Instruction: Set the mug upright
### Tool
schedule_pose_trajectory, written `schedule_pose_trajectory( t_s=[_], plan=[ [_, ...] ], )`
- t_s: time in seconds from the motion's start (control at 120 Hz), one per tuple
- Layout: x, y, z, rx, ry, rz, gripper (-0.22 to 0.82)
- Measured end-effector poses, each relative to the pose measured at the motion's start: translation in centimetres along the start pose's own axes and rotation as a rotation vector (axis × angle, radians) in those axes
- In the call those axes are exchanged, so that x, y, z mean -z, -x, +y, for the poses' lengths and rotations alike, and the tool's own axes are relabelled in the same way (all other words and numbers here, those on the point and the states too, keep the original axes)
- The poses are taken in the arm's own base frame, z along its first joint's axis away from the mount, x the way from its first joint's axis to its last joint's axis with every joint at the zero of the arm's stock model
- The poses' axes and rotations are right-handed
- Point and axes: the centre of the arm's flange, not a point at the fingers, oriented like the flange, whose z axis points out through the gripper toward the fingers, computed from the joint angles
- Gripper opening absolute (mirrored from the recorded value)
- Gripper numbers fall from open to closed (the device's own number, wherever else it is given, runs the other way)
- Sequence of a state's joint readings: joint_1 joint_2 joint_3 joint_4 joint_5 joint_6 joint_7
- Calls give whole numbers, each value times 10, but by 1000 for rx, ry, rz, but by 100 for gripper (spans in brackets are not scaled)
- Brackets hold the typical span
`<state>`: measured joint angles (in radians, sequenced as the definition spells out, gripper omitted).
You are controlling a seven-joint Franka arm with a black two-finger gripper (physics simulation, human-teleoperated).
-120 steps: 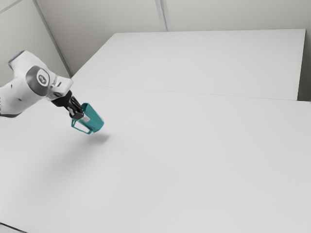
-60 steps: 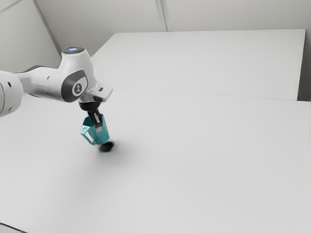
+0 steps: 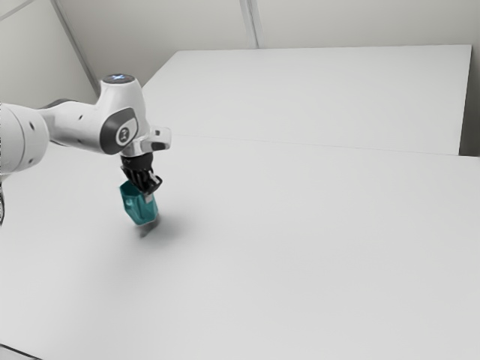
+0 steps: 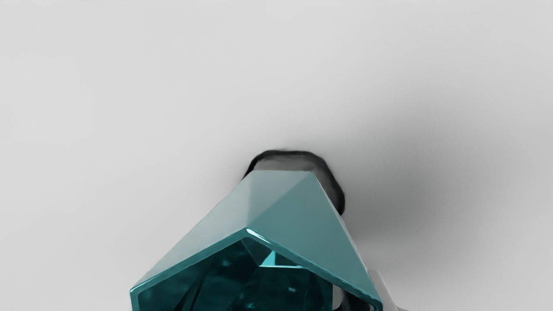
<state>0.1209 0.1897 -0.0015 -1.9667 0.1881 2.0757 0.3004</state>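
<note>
White table [image 3: 300, 262] below, the gripper [image 3: 152, 193] pinches the tilted teal mug [image 3: 138, 210], the arm [image 3: 75, 126] bearing a round emblem [image 3: 123, 135].

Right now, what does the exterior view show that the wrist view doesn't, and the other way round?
Exterior view: the white arm reaching in from that view's left, and the room's pale wall behind.

Wrist view: one pale fingertip pad inside the mug, close to its angular rim.

Both: the teal mug, parts of the gripper at its rim, and the pale table.
</note>
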Motion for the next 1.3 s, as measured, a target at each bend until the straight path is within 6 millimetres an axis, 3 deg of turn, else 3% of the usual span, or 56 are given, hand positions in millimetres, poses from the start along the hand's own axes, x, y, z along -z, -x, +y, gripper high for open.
schedule_pose_trajectory(
  t_s=[0.467,0.6,0.858,0.992,1.083,1.175,1.3],
  plan=[
    [-12,-15,4,140,3,-14,-17],
    [-9,-17,7,162,4,-9,-8],
    [22,-28,6,211,3,24,13],
    [57,-30,5,232,-6,79,30],
    [114,-31,0,254,-3,142,41],
    [165,-13,2,262,17,193,48],
    [188,8,-14,275,81,212,53]
  ],
)
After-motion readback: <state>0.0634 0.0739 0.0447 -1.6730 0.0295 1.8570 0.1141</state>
